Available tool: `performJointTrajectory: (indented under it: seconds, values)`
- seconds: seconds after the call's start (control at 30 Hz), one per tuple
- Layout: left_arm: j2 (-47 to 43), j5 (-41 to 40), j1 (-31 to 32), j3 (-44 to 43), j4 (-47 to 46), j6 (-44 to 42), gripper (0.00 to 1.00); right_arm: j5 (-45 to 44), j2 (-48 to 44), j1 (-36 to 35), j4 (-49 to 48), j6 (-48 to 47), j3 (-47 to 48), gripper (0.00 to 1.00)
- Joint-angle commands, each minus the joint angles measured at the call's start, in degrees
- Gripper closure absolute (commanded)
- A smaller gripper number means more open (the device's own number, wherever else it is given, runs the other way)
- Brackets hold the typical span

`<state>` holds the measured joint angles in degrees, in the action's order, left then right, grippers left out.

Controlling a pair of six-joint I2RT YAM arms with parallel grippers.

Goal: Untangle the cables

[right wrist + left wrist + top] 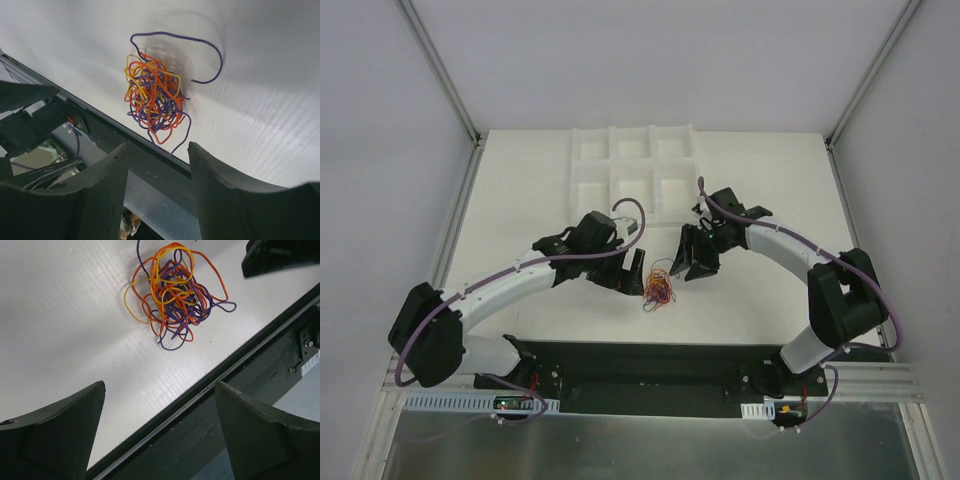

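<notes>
The cables [658, 287] lie in one tight knot on the desk [520, 190], close to its near edge and between the two hands. The left hand [159, 432] is spread wide and empty. The right hand [156, 187] is parted too, holding nothing. This looks like the approach — neither touches the wires. Next, each should pinch a different strand at the knot's rim, then draw apart gently.

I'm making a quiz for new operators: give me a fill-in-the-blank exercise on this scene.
The cables lie in a single tangle on the ___ table.
The left gripper and right gripper both have their jaws ___.
From above, the tangle sits ___ the two grippers.
The loop reaching farthest from the tangle, in the right wrist view, is ___.
Missing words: white; open; between; purple.
</notes>
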<state>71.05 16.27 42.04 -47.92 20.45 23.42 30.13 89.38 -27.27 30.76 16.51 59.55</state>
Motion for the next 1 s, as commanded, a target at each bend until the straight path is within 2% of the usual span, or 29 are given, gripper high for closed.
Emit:
performJointTrajectory:
  seconds: [0.0, 0.13, 0.23, 0.37, 0.53, 0.63, 0.77, 0.97]
  values:
    - [7.8, 5.1, 0.5, -4.4, -3.6, -3.7, 0.16, 6.3, 1.2, -2.3, -2.5, 1.9, 0.1, 0.47]
    - [14.8, 14.8, 0.4, -6.6, -6.1, -4.6, 0.30, 6.3, 0.7, -3.7, -6.1, 2.4, -3.6, 0.53]
    - [17.3, 17.8, 0.5, -5.6, -10.3, -4.2, 0.34, 6.6, 0.5, -3.9, -9.8, 3.6, -6.2, 0.60]
    - [19.9, 18.3, 0.5, -5.4, -12.5, -4.1, 0.43, 6.0, 1.1, -4.3, -11.2, 3.6, -6.8, 0.66]
    - [22.7, 17.5, 0.4, -6.1, -12.6, -4.9, 0.58, 5.5, 1.5, -4.2, -10.6, 2.6, -5.8, 0.66]
    - [22.6, 15.1, 0.2, -6.0, -12.7, -5.8, 0.58, 5.4, 1.9, -4.2, -10.0, 1.9, -4.8, 0.66]
    - [22.7, 14.8, -0.1, -6.7, -12.5, -7.2, 0.67, 5.5, 2.5, -4.3, -9.9, 1.8, -3.8, 0.67]
    - [21.7, 15.4, -2.0, -6.7, -12.4, -7.7, 0.71, 6.1, 4.1, -4.3, -9.6, 1.1, -1.7, 0.68]
